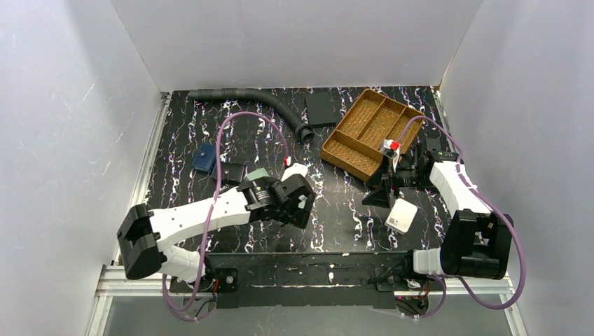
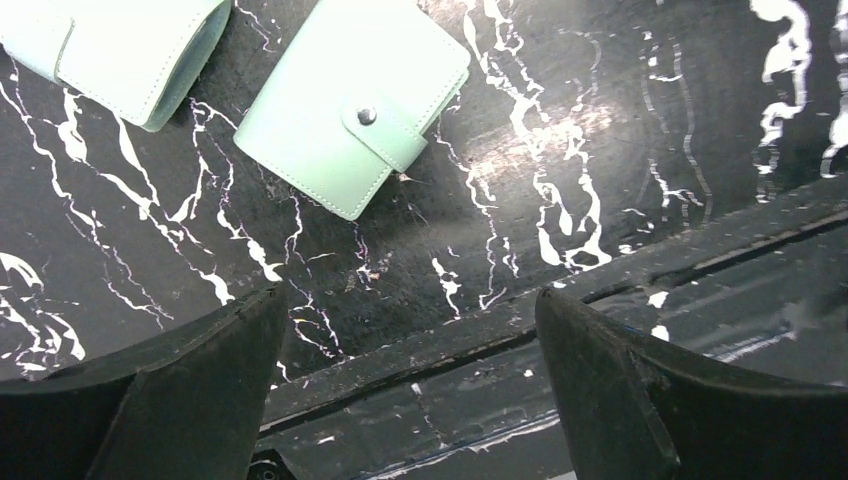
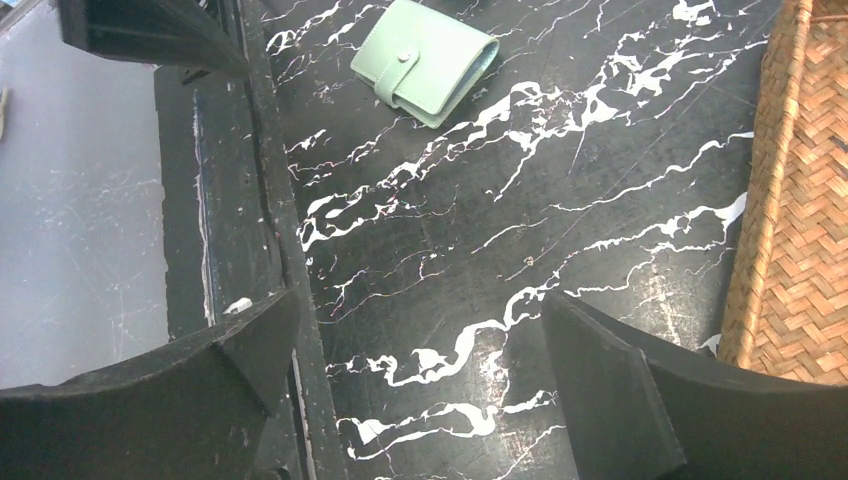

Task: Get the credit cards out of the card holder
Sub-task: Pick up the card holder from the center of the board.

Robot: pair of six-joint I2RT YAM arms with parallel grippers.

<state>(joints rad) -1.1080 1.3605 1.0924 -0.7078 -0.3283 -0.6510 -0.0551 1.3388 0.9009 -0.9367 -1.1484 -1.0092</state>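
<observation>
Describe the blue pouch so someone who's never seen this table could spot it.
Start at the black corrugated hose along the table's far edge, then come nearer along the purple cable loop. Just outside that loop, toward the left wall, lies the small navy-blue pouch: the only blue thing there, beside a flat black slab.

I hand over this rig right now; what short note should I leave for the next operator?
Left hand: open, empty, hovering near the card holder.
Right hand: open, empty.
The card holder lies flat, snap closed; a second holder, alike, lies beside it, not touching.
No credit cards in view.
Done: nothing yet. Left: unsnap, open, pull the cards out.
</observation>
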